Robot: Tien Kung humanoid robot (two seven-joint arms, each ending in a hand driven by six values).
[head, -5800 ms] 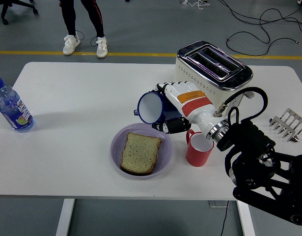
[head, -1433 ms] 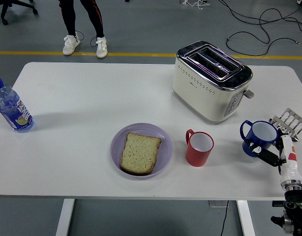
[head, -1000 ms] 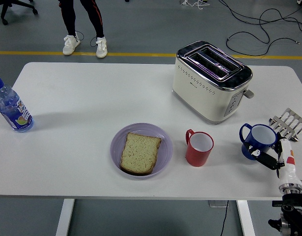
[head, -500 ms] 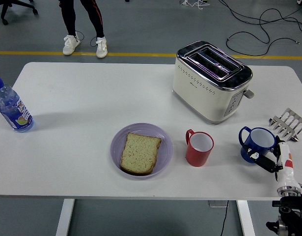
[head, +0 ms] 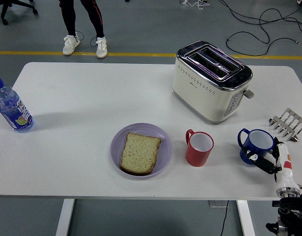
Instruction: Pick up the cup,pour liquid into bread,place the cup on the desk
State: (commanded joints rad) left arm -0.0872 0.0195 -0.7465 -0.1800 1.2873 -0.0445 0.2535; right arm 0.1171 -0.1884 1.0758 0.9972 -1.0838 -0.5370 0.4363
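Note:
The blue cup is upright near the table's right front edge, its handle pointing left. My right hand comes up from the lower right corner; its dark fingers curl against the cup's lower right side and hold it. I cannot tell whether the cup's base touches the table. A slice of bread lies on a purple plate at the table's front middle. My left hand is out of view.
A red cup stands between the plate and the blue cup. A cream toaster sits behind them, a metal toast rack at the right edge, a water bottle far left. A person's legs show beyond the table.
Earlier my right hand held the blue cup tipped over the bread. It has since carried the cup upright to the right side and has been lowering it slightly toward me over the last second.

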